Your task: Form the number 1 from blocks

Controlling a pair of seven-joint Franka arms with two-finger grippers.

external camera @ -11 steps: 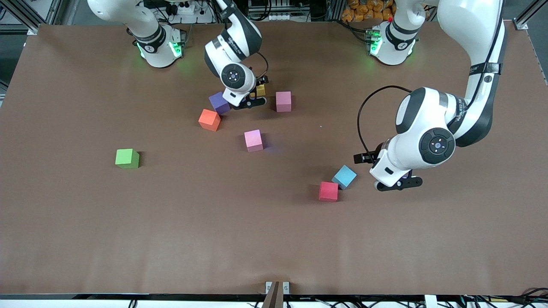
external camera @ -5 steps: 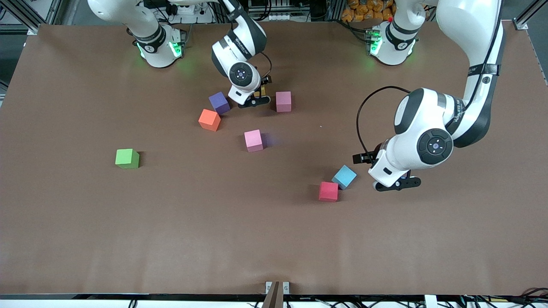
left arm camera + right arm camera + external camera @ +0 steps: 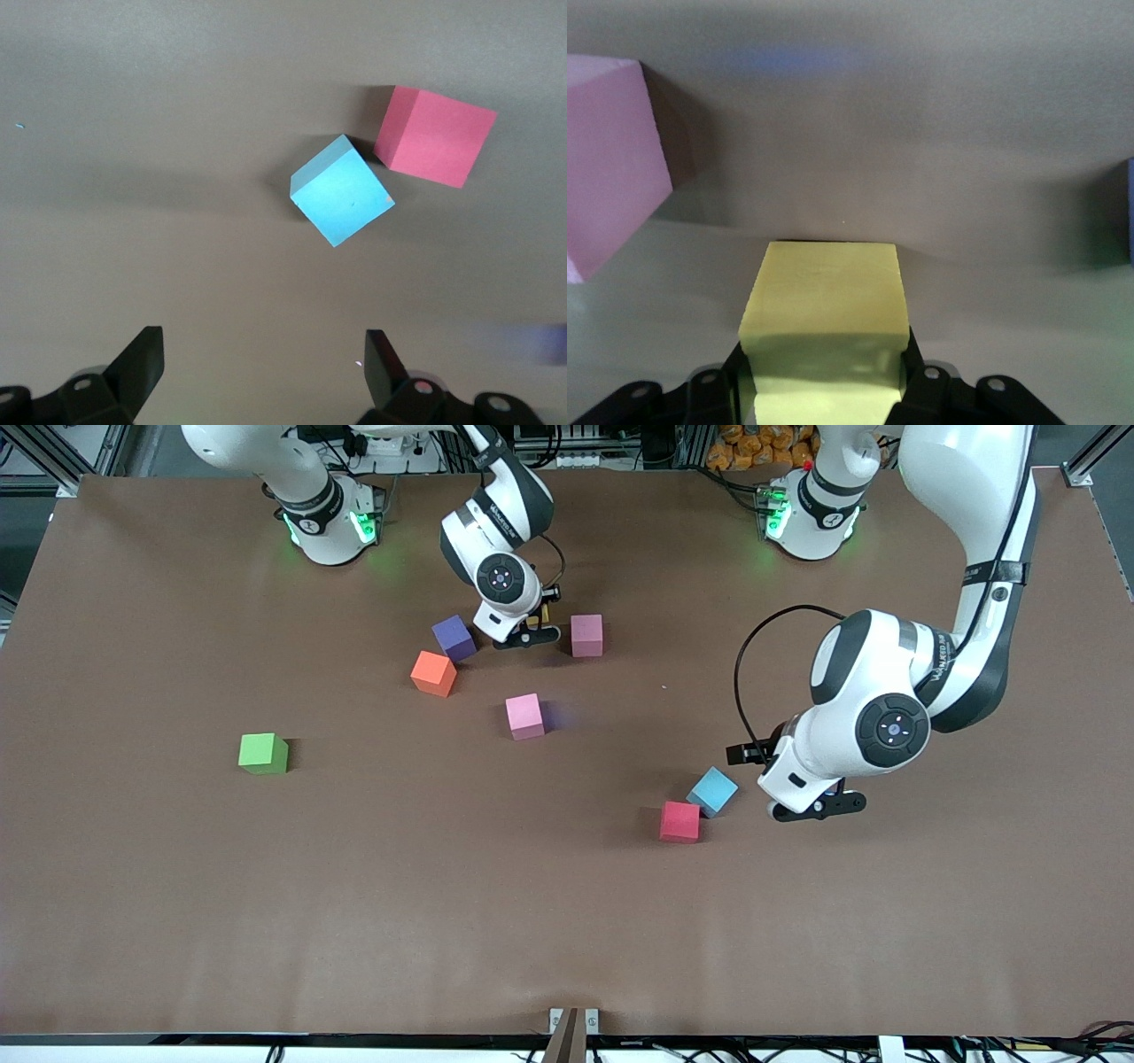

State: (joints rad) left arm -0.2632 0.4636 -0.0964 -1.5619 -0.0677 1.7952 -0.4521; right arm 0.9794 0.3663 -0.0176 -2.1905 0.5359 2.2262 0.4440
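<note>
The yellow block (image 3: 824,301) sits on the table between the purple cube and a pink block (image 3: 586,635), and my right gripper (image 3: 822,381) is closing on it. From the front only a sliver of the yellow block (image 3: 534,613) shows past the right gripper (image 3: 528,635). The second pink block (image 3: 524,716) lies nearer the camera. The light blue block (image 3: 712,791) and the red block (image 3: 679,821) touch at a corner. My left gripper (image 3: 819,808) hangs open and empty beside the light blue block (image 3: 344,192), toward the left arm's end, with the red block (image 3: 434,137) just past it.
A purple cube (image 3: 454,638) and an orange cube (image 3: 433,673) sit close beside the right gripper, toward the right arm's end. A green cube (image 3: 262,753) lies alone farther that way. A pink block (image 3: 611,159) stands close to the yellow one.
The right gripper has come down around the yellow block, hiding most of it. The left gripper has drifted slightly toward the light blue block. No block has shifted.
</note>
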